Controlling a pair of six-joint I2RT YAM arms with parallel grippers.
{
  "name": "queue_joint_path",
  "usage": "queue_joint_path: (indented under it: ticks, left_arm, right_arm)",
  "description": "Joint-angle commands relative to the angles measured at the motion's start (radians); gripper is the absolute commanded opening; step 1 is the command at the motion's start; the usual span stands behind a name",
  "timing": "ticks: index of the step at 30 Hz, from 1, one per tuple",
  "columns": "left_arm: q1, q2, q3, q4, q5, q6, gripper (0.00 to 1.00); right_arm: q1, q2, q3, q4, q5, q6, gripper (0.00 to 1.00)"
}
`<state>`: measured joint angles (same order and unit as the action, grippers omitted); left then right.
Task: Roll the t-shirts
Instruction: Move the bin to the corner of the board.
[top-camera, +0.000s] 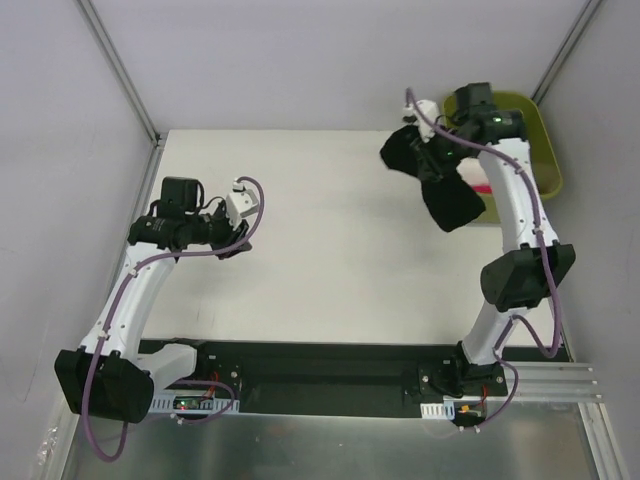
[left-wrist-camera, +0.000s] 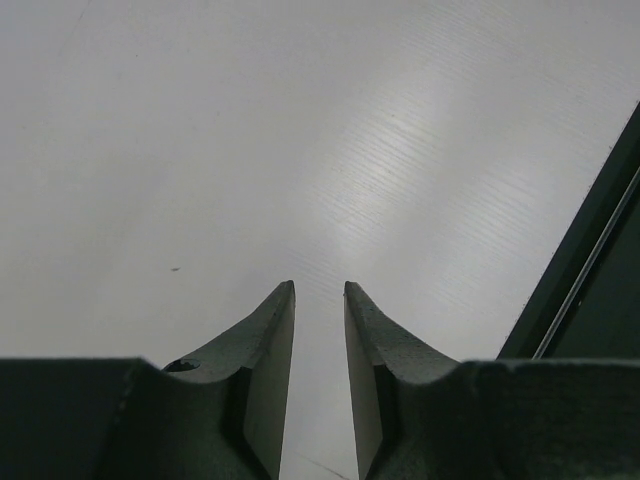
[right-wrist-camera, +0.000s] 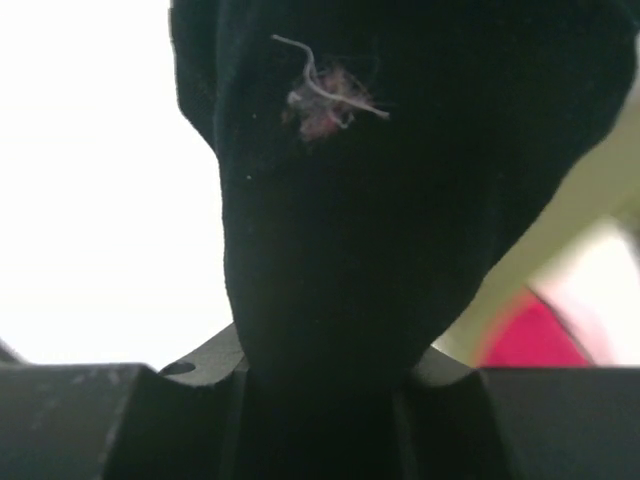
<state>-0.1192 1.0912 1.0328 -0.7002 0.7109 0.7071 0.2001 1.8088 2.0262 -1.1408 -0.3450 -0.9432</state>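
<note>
A black t-shirt (top-camera: 450, 198) hangs bunched in the air at the back right, over the right part of the table beside the bin. My right gripper (top-camera: 436, 158) is shut on it. In the right wrist view the black t-shirt (right-wrist-camera: 400, 220) fills the space between the jaws and hides the fingertips; a tuft of pinkish lint (right-wrist-camera: 325, 100) clings to the cloth. My left gripper (top-camera: 238, 247) hovers over the left part of the white table (top-camera: 330, 260). In its own wrist view the left gripper (left-wrist-camera: 320, 290) stands open by a narrow gap, with only bare table showing between the fingers.
A yellow-green bin (top-camera: 545, 150) stands at the back right corner, with a red-pink cloth (top-camera: 482, 186) inside, also seen as a blurred red cloth (right-wrist-camera: 530, 335). A black base rail (top-camera: 330, 365) runs along the near edge. Grey walls close the left and back.
</note>
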Motion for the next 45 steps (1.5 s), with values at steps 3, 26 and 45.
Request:
queue_joint_path:
  ticks: [3,26,45]
  left_arm:
    - [-0.011,0.032,0.047,0.027,0.006,-0.049,0.27]
    - [0.007,0.019,-0.056,-0.071,-0.087,-0.017,0.27]
    - [0.013,-0.045,-0.142,-0.004,-0.048,-0.024,0.28]
  right_arm:
    - [-0.227,0.046,0.141,0.187,0.017,0.055,0.01]
    - [-0.36,0.233,-0.042,0.705,0.115,-0.434,0.01]
    - [-0.211,-0.216,-0.458,0.218,0.116,-0.447,0.01]
